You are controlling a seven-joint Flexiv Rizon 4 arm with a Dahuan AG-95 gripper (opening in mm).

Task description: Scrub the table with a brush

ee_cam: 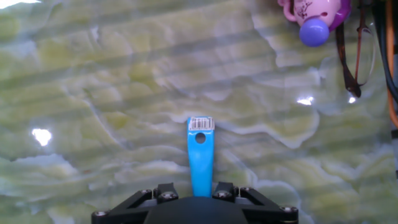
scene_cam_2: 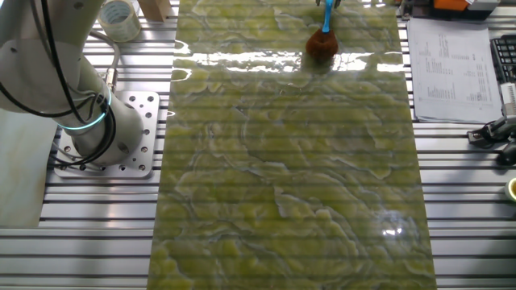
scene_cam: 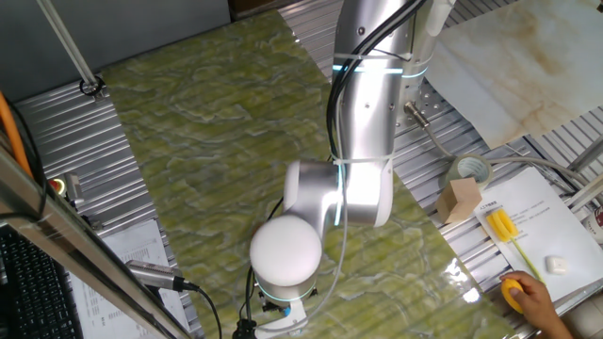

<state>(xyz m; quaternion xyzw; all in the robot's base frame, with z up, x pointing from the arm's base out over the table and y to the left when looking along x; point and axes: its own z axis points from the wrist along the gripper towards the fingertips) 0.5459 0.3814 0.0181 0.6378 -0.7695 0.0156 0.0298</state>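
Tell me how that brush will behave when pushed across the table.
The brush has a thin plastic handle, so it probably flexes under pressure. Its tuft likely splays. The table looks glossy, so it should slide easily.

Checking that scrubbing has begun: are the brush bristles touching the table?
Touching. In the other fixed view, the brush has its reddish-brown tuft pressed onto the green marbled table, with no gap above its reflection.

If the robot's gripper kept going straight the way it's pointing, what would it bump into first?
Probably the table. The gripper holds the brush pointing at its green surface, so the bristles would likely press first.
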